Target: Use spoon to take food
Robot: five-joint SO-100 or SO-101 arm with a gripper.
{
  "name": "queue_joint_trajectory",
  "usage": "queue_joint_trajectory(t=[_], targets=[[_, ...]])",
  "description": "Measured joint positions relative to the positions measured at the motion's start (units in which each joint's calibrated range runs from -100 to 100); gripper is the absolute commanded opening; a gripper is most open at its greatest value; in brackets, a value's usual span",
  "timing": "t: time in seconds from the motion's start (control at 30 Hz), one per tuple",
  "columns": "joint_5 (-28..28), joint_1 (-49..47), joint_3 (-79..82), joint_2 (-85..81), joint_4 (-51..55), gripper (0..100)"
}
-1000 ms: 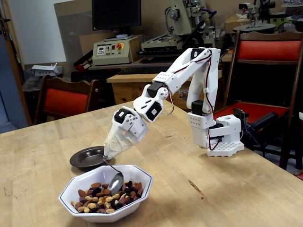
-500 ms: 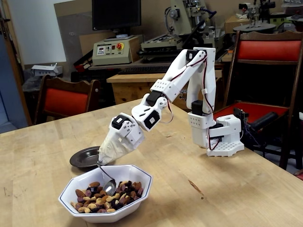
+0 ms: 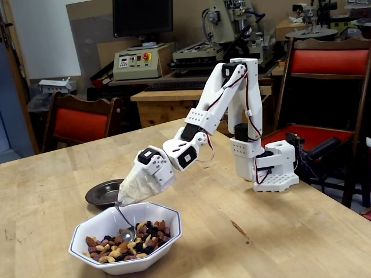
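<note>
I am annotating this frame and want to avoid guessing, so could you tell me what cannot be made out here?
- End effector, fixed view: off-white tape wrapping covers it, so open or shut cannot be told.
- Spoon: handle top hidden in the wrapping.
- White bowl: inside bottom hidden by the nuts.
- Dark dish: partly hidden behind the wrapping.

- A white bowl with angled sides is sitting near the front edge of the wooden table
- A small dark dish is lying just behind it
- Two red-cushioned chairs are standing at the far side
- A monitor and what may be workshop machines are filling the background
</note>
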Motion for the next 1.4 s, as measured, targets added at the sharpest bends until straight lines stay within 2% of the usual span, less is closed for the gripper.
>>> queue_joint_trajectory(t=[0.63,1.4], targets=[[0.00,0.15,15.44,0.09,-25.83,4],[-0.24,3.81,16.22,0.17,-27.91,4]])
